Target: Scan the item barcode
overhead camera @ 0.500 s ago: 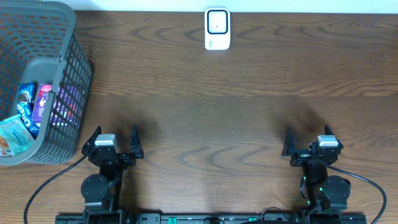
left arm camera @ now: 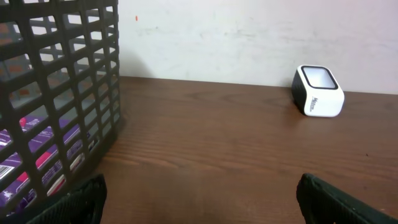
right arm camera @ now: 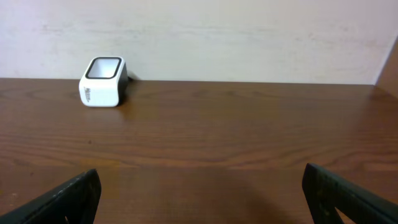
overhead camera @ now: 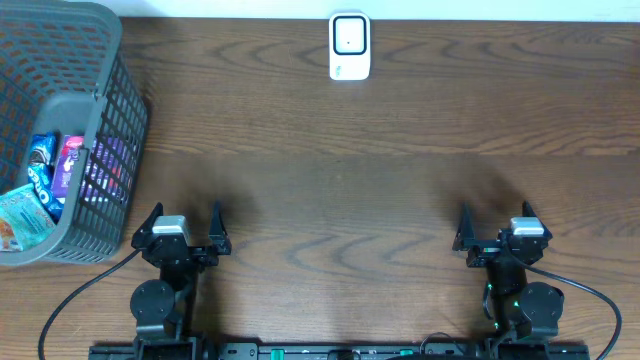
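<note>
Both the left hand and right hand are held apart, empty; crowded snack packets may be snagged on the basket mesh.

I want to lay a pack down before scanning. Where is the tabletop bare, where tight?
Bare: the broad middle of the brown wooden table, between the white box-shaped scanner at the far edge and the left gripper and right gripper, plus the far right corner. Crowded: the left side, around the grey plastic mesh basket of snack packs.

Dark wooden table against pale wall.
</note>
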You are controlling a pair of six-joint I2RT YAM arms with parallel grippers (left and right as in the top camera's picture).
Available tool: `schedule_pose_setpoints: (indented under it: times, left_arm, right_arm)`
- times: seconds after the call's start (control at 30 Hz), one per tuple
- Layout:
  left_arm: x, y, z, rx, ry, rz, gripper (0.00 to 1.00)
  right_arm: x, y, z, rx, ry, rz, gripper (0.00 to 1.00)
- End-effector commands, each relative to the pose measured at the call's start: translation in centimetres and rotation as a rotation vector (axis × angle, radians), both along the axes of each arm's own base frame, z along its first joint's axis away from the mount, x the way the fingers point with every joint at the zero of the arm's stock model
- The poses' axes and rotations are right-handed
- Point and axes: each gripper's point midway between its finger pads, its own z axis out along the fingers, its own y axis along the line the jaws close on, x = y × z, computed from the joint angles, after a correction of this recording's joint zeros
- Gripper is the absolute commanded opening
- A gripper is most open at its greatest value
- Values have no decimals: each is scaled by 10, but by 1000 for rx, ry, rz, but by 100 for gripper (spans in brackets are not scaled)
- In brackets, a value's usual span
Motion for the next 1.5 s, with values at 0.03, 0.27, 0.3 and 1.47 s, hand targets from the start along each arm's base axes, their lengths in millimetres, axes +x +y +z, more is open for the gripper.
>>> schedule_pose_setpoints:
  times: [0.03, 0.27, 0.3, 1.47]
  left_arm:
    - [-1, -2, -14, 5, 46, -17, 98]
    - [-1, -2, -14, 5, 46, -17, 98]
    - [-1, -2, -14, 5, 46, -17, 98]
    - [-12, -64, 5, -280, 24, -358, 98]
  right_arm:
    - [0, 1, -1, 14, 1, 4, 99]
    - [0, 1, -1, 14, 1, 4, 99]
    - [0, 1, -1, 14, 1, 4, 99]
    - [0, 1, -1, 14, 1, 4, 99]
